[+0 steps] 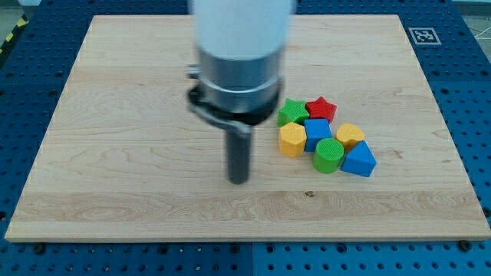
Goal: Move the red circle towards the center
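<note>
Seven blocks [317, 132] clustered at view's right of my tip [239, 182]; red circle unseen.

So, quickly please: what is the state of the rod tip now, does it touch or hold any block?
My tip: no gripper, holds nothing; it rests on the board, apart from the yellow block to the view's right.

Single camera, no second view, so nothing shared. It looks from the tabletop's [138, 207] near long edge, raised and tilted down, facing the far edge at the view's top. Mid range: the whole wooden tabletop fits, blue perforated base [468, 92] showing round it. The arm enters from the top, its upper body blurred and close to the lens; my tip [239, 181] sits near frame centre, block cluster [326, 138] just right of it.
</note>
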Robot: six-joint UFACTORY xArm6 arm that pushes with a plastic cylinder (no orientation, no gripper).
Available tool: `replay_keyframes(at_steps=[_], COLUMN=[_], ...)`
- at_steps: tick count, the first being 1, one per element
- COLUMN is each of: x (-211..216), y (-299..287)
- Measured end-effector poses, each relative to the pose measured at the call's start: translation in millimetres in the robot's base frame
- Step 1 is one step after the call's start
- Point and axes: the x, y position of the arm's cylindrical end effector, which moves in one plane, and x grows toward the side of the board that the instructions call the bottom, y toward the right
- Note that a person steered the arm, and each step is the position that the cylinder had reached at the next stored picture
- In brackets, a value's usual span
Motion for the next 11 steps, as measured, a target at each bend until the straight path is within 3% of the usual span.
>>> replay_keyframes(at_steps=[1, 2, 4, 8, 9, 11], x=[-21.6, -74.5, -196.7, -307.0, -276.4, -175.0], y=[-82.5, -130.9, -111.9, -13.6, 7.4, 33.2])
